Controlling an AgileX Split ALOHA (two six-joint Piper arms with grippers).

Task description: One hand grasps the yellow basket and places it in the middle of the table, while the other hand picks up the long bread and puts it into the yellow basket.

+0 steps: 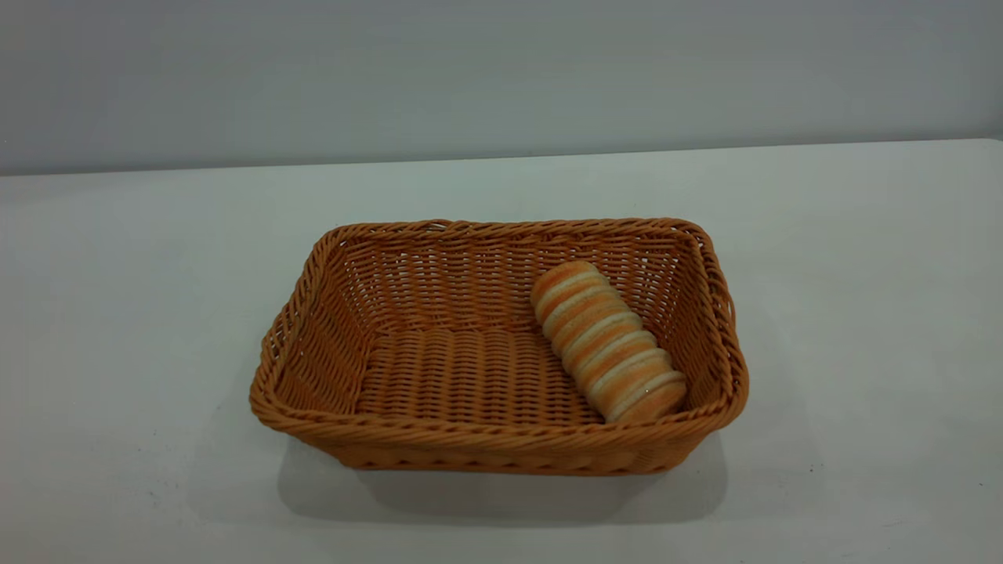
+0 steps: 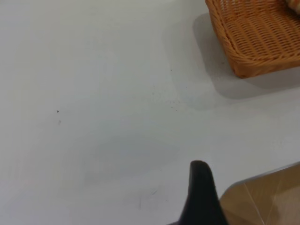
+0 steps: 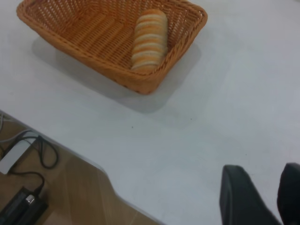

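One loaf in the basket, both hands away from it

One woven container sits near the middle of the white surface: the yellow basket, a shallow rectangular wicker tray in orange-tan with a braided rim and sloping open-weave walls. Going from the left of the exterior view, the bare surface comes first, then the basket's left wall and the empty left part of its ribbed floor. Toward the right side of the basket lies the long bread, its only content. It is a small oblong loaf with crosswise ridges striped golden-orange and cream. It lies at a slant, its far end leaning against the back wall and its near end down in the front right corner, close to the rim.

Neither arm shows in the exterior view. In the left wrist view, a single dark finger of the left hand hangs over the bare surface near its edge, well apart from the basket corner; I cannot tell whether its fingers are apart or together. In the right wrist view, the right hand is also over the surface, well apart from the basket, its two dark fingers set apart and gripping nothing. Below the surface's edge in that view, black cables lie on a wooden floor.
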